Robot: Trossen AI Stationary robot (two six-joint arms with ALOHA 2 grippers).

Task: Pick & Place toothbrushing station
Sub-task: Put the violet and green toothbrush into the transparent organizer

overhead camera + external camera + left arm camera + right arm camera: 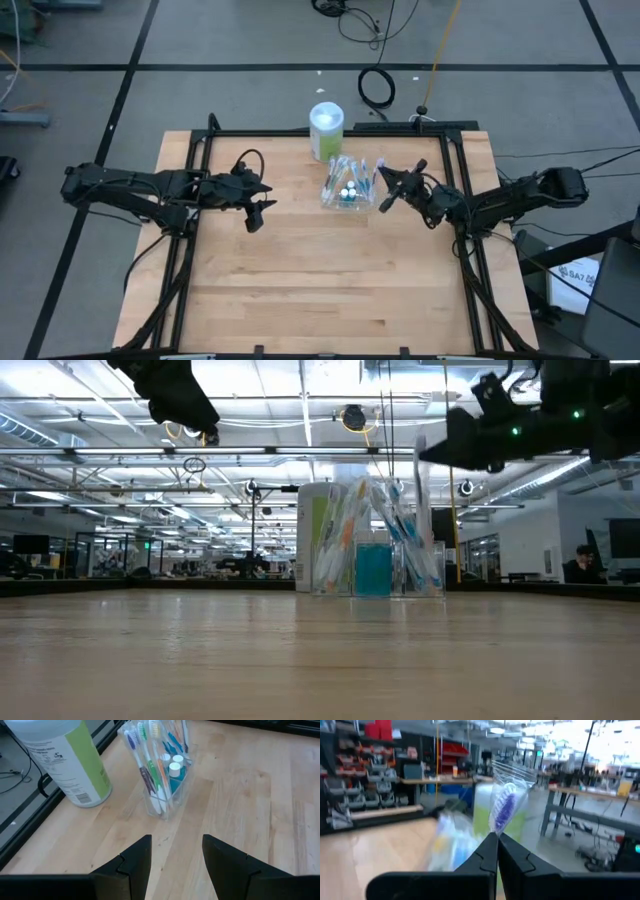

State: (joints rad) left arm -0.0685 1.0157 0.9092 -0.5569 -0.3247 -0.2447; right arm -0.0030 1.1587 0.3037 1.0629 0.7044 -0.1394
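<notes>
Toothbrushes (343, 172) stand bristles-up in a clear holder (167, 802), which sits on the table (320, 290) just beside the white-and-green canister (326, 130), on the side away from the table's far edge. Take that canister as your landmark. Teal tubes (176, 770) with white caps stand in the same holder, caps upward.

Judge each brush as light, slim and stiff, with a smooth handle that will likely slip if you pinch it loosely. The long axis of every brush runs near vertical, leaning slightly, heads fanned apart at the top. You would do best to grip across the handle just under the head, where it clears the holder's rim. The holder itself looks thin and light, so expect it to tip or slide if you drag a brush sideways instead of lifting along its axis.

Your right gripper (384, 200) sits raised, just beside the holder on the side away from the canister. Its fingers (496, 851) are pressed together; a purple-bristled brush head (505, 810) shows just past the tips, but you cannot tell whether it is gripped.

Your left gripper (254, 218) hangs well apart from the canister, jaws spread and empty, facing the holder.
</notes>
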